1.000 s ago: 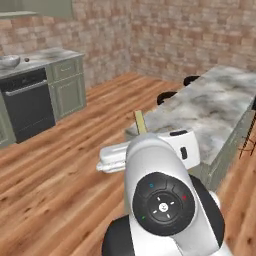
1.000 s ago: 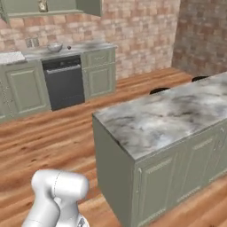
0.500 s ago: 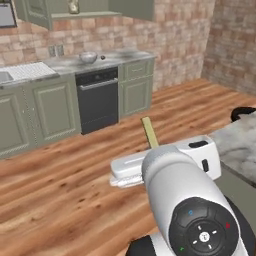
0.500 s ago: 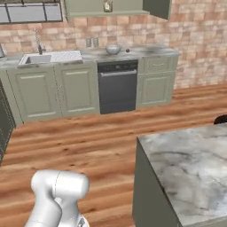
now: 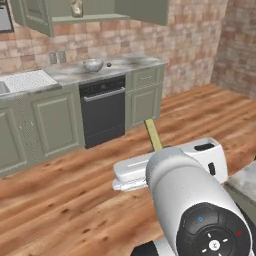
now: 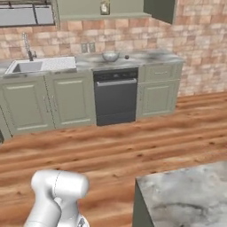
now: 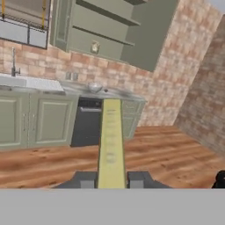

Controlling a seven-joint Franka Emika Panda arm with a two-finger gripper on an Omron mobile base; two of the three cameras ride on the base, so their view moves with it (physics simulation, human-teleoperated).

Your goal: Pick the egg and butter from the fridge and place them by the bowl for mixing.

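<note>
Between the gripper's [image 7: 111, 179] clenched jaws sticks the butter [image 7: 110, 140], pointing forward. Far ahead, the bowl [image 6: 110, 56] sits on the counter [image 6: 146, 56], a small dark ball just right of it. Likely carrying stage; next, approach and set butter beside the bowl.

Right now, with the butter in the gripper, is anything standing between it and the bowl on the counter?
Nothing visible does. The gripper holds the butter, and open wooden floor lies between it and the counter carrying the bowl.

Open wooden floor [image 6: 133, 146] ahead; marble island [image 6: 186, 195] blocks the right side
</note>
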